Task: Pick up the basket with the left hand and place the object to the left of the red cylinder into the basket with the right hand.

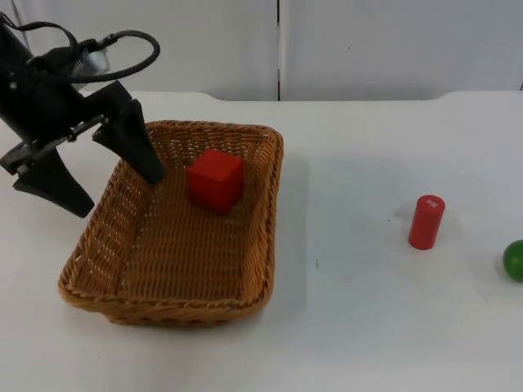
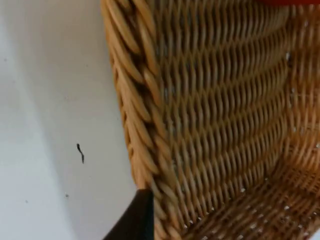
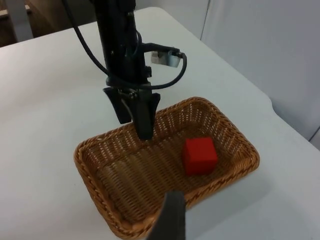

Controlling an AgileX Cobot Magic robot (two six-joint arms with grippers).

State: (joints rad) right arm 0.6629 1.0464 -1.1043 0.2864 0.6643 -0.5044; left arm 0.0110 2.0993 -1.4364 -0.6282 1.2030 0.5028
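My left gripper [image 1: 118, 184] stands spread astride the basket [image 1: 261, 237] rim, unclamped, the red cube [image 1: 216, 180] already inside just beyond it; lifting remains.

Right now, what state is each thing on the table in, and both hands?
basket: on the table, upright, holding the cube
red cube: inside the basket, toward its far end
red cylinder: upright on the table, apart from the basket
green ball: on the table beside the cylinder
left hand: open, fingers straddling the basket's left rim
right hand: away from the basket
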